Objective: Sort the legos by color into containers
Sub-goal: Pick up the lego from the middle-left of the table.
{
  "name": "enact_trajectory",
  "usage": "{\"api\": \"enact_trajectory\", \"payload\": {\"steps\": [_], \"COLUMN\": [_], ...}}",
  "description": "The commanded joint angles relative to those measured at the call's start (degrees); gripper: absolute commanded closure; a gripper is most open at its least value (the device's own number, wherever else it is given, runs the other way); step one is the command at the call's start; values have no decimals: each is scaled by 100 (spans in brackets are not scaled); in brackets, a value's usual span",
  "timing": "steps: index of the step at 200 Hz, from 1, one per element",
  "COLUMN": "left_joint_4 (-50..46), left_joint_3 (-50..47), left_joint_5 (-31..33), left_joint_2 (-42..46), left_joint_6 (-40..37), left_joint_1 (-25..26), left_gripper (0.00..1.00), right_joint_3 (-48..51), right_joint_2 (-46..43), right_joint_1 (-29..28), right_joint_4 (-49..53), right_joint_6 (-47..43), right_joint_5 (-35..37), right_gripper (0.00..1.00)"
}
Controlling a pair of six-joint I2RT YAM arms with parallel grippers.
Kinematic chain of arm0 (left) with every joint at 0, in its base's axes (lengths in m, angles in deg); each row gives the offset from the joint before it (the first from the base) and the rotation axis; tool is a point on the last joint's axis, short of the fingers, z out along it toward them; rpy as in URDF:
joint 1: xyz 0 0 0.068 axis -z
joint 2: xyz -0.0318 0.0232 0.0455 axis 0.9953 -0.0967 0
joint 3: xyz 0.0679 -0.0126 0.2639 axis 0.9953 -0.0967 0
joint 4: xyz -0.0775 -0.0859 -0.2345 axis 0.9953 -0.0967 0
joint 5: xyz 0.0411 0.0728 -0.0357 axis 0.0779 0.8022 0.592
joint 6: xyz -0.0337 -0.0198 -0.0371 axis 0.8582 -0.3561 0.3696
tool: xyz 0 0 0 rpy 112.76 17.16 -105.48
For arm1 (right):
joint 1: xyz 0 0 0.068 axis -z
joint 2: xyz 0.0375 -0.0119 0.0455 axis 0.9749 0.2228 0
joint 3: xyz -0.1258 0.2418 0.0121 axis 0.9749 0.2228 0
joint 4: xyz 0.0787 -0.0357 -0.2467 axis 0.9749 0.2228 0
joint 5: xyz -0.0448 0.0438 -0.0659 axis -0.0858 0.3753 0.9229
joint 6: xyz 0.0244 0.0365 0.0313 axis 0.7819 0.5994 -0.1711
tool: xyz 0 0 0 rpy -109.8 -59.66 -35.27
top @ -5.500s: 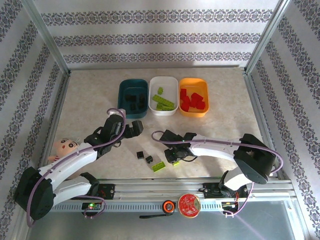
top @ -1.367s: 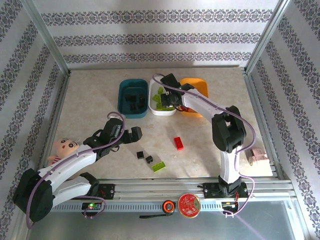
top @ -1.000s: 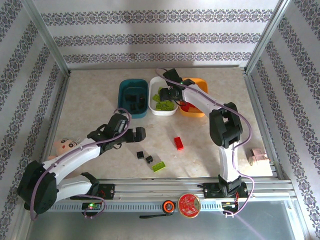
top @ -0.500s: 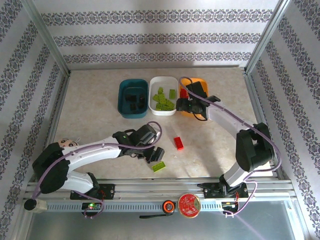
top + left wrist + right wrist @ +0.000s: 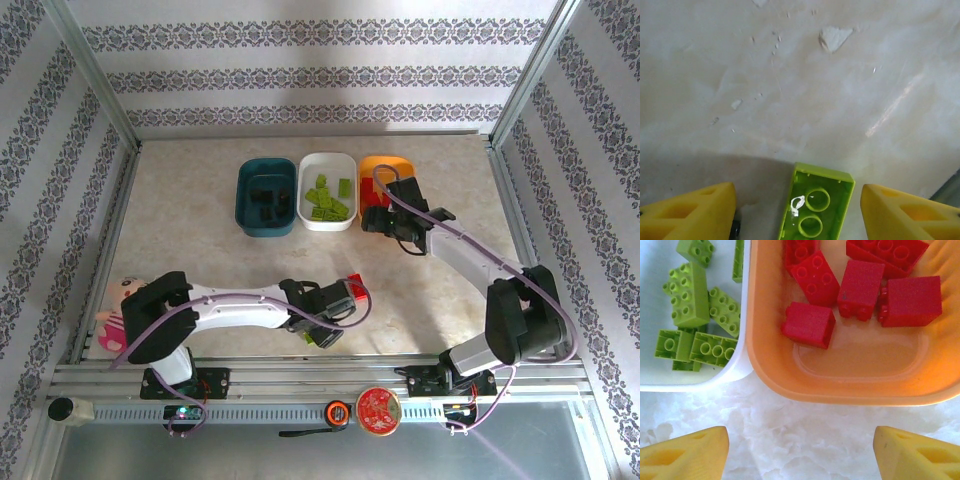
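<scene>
An upside-down lime green lego (image 5: 817, 210) lies on the table between the fingers of my left gripper (image 5: 797, 205), which is open with a gap on each side. From above, that gripper (image 5: 325, 322) hovers over the lime lego (image 5: 318, 338), and a red lego (image 5: 353, 282) sits just beyond it. My right gripper (image 5: 801, 450) is open and empty over bare table just short of the orange tray (image 5: 840, 390) of red legos (image 5: 808, 324). The white tray (image 5: 715, 380) holds lime legos (image 5: 690, 295). The teal tray (image 5: 245, 195) holds black legos (image 5: 265, 198).
A small doll (image 5: 122, 312) lies at the table's left edge beside the left arm. A tape measure (image 5: 337, 411) and a red disc (image 5: 379, 408) rest on the front rail. Metal frame posts bound the table.
My left arm has swung right and down over the lime lego, and its jaws have narrowed. My right gripper has drawn back from over the trays to the orange tray's near edge.
</scene>
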Motion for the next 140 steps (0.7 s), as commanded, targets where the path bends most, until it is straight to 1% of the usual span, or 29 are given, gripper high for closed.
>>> {"api": "enact_trajectory", "payload": {"steps": [1, 35, 65, 80, 93, 102, 120, 140], "left_joint_4": [-297, -201, -232, -291, -311, -366, -527, -656], "left_joint_3": [-54, -102, -76, -23, 11, 56, 168, 288], "left_joint_5": [185, 49, -55, -130, -228, -285, -403, -380], "left_joint_2": [-87, -194, -239, -179, -172, -232, -408, -499], "left_joint_6": [-94, -62, -24, -40, -66, -71, -116, -208], "left_joint_1": [71, 185, 195, 195, 188, 195, 192, 189], "left_gripper": [34, 38, 38, 38, 41, 42, 42, 43], "right_joint_3": [145, 228, 269, 284, 316, 329, 371, 375], "right_joint_2": [-266, -480, -594, -627, -648, -657, -675, -675], "right_joint_1": [97, 168, 210, 219, 230, 239, 254, 255], "right_joint_4": [-140, -172, -184, -173, -183, -181, -212, -207], "right_joint_6": [1, 44, 78, 66, 69, 80, 102, 106], "right_joint_5": [-65, -79, -87, -84, -61, -70, -87, -110], "right_gripper": [24, 23, 23, 23, 23, 23, 23, 23]}}
